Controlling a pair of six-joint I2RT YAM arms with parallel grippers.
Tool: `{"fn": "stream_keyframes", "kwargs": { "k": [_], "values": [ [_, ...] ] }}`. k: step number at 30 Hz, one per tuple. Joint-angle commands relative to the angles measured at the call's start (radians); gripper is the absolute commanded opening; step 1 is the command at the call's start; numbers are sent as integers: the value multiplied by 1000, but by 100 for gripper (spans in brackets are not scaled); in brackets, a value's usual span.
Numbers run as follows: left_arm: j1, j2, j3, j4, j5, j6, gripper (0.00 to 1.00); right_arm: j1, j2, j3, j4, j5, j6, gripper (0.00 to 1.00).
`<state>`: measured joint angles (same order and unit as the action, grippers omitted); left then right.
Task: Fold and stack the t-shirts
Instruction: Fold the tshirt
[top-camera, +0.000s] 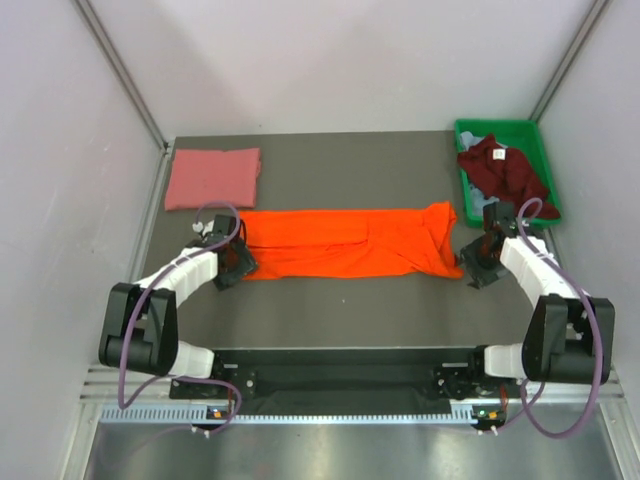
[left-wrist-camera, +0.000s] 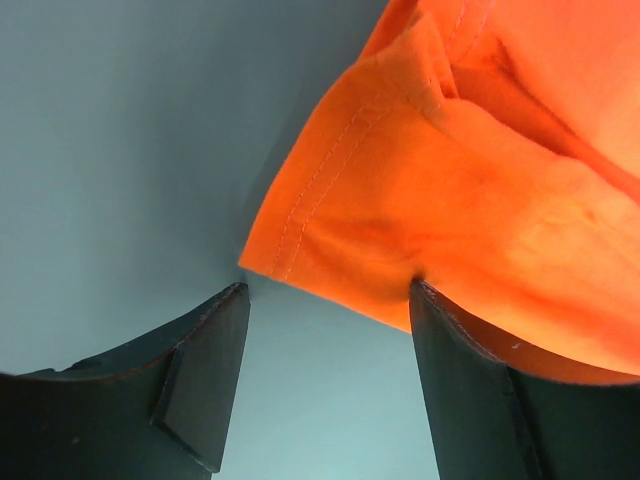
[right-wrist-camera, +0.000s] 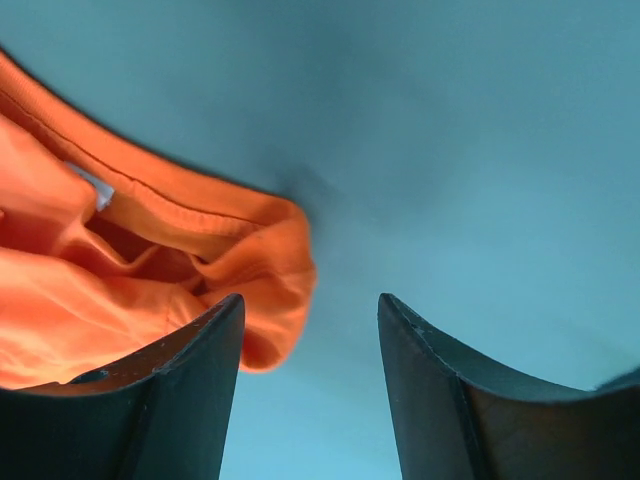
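Note:
The bright orange t-shirt (top-camera: 350, 242) lies folded into a long band across the middle of the table. My left gripper (top-camera: 238, 265) is open at its left end; the left wrist view shows the hemmed corner (left-wrist-camera: 330, 200) just beyond my spread fingers (left-wrist-camera: 205, 370). My right gripper (top-camera: 470, 262) is open at the right end, the collar end (right-wrist-camera: 250, 280) against my left finger (right-wrist-camera: 170, 400). The salmon pink t-shirt (top-camera: 213, 177) lies folded at the back left. The dark maroon t-shirt (top-camera: 505, 172) lies crumpled in the green bin (top-camera: 540, 135), over a bit of pale blue-grey cloth (top-camera: 475, 212).
The green bin stands at the back right corner, close behind my right arm. Grey walls enclose the table on the left, back and right. The arm bases sit on a black rail (top-camera: 340, 365) at the near edge.

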<state>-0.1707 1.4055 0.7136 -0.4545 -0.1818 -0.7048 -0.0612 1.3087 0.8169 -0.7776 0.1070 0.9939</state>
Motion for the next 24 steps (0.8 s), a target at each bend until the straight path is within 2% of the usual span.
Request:
{"fn": "stream_keyframes", "kwargs": {
  "k": [1, 9, 12, 13, 14, 17, 18, 20, 24],
  "values": [
    [7, 26, 10, 31, -30, -15, 70, -11, 38, -5, 76, -59, 28, 56],
    [8, 33, 43, 2, -91, -16, 66, -11, 101, -44, 138, -67, 57, 56],
    [8, 49, 49, 5, -102, -16, 61, -11, 122, -64, 170, -63, 61, 53],
    [8, 55, 49, 4, -102, -13, 59, -11, 129, -64, 175, -64, 58, 49],
    [8, 56, 52, 5, -99, -9, 54, -11, 142, -62, 176, -63, 55, 45],
    [8, 61, 55, -1, -100, 4, 26, -15, 155, -47, 163, -33, 9, 16],
    [8, 59, 61, -6, -111, 8, 13, -19, 153, -45, 147, -18, -18, 0],
    [8, 61, 70, -26, -126, 19, 0, -32, 147, -51, 144, -10, -43, 0],
    [10, 67, 96, -61, -165, 28, 0, -48, 132, -59, 110, 39, -98, 0]
  ]
}}
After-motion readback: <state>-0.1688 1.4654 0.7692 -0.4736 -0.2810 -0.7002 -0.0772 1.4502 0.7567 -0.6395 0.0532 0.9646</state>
